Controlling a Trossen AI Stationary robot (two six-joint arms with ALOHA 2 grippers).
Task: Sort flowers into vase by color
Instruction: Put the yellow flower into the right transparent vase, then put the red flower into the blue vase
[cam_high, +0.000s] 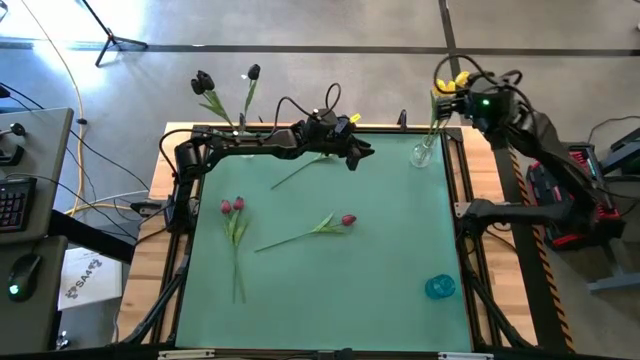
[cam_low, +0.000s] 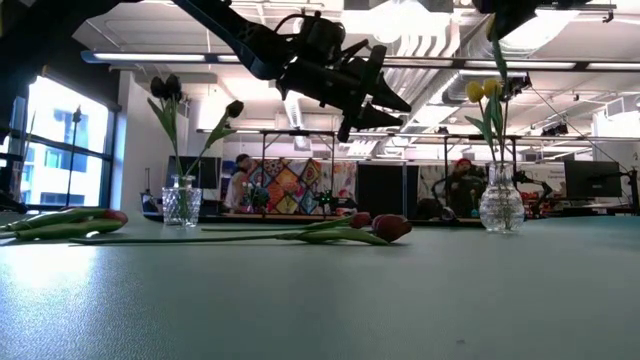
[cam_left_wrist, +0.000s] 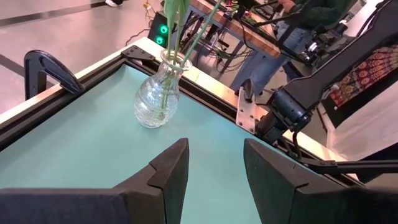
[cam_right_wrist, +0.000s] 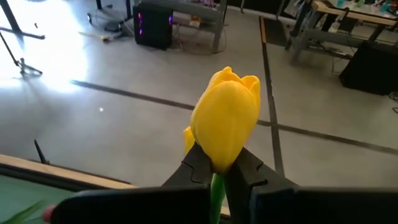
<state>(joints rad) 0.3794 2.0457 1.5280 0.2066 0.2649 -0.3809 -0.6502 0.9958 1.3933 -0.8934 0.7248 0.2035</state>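
Tulip petals on the yellow tulip (cam_right_wrist: 227, 118) are fat and bright; the right gripper (cam_right_wrist: 219, 167) pinches its green stem just under the head, above the clear vase (cam_high: 424, 150) at the table's (cam_high: 390, 290) far right corner. The left gripper (cam_left_wrist: 214, 168) hangs open and empty above the mat, with red tulips (cam_high: 232, 206) and a blue cup (cam_high: 440, 287) lying nearer the front.

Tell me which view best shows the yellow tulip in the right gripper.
The right wrist view: the yellow tulip stands large in the middle of the frame, its stem pinched in the shut right gripper. The high view shows it small, above the clear vase at the table's far right corner. The low view shows yellow heads above that vase. The left wrist view shows only stems.
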